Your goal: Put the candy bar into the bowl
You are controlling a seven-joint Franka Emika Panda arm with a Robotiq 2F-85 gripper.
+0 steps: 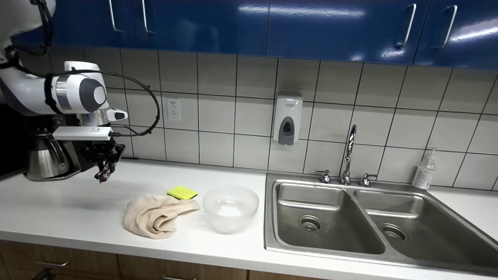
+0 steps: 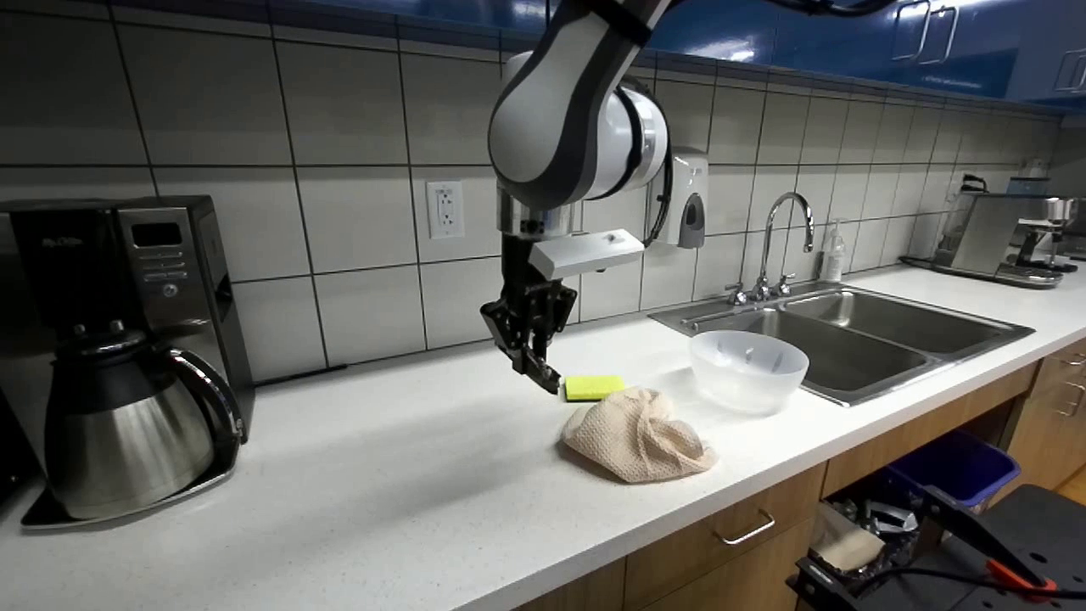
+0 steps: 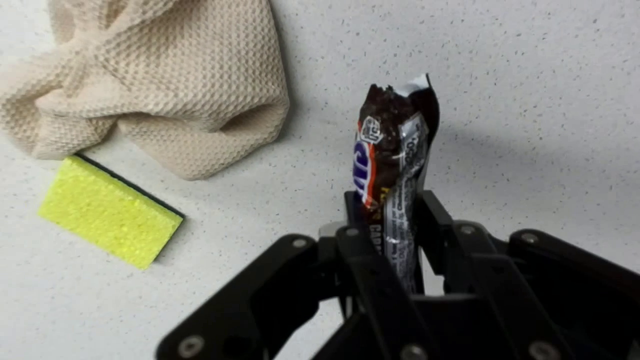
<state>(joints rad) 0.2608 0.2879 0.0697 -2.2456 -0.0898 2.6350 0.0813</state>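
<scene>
one brown-wrapped candy bar (image 3: 392, 145), and yeah the gripper (image 3: 391, 215) is clamped right on it. in the wrist view the bar pokes up just right of center, crinkled jagged end toward the top. it's up in the air over the counter (image 1: 70, 206), left side of the frame in an exterior view, well apart from the bowl (image 1: 230, 223). that frosted bowl sits lower center, just left of the sink (image 1: 270, 217). across the frame between gripper and bowl lies a rumpled beige cloth (image 1: 146, 217), yellow sponge (image 1: 182, 192) just above that, can't tell if they touch. plus there's a silver coffee pot (image 1: 44, 163) way over by the left edge.
</scene>
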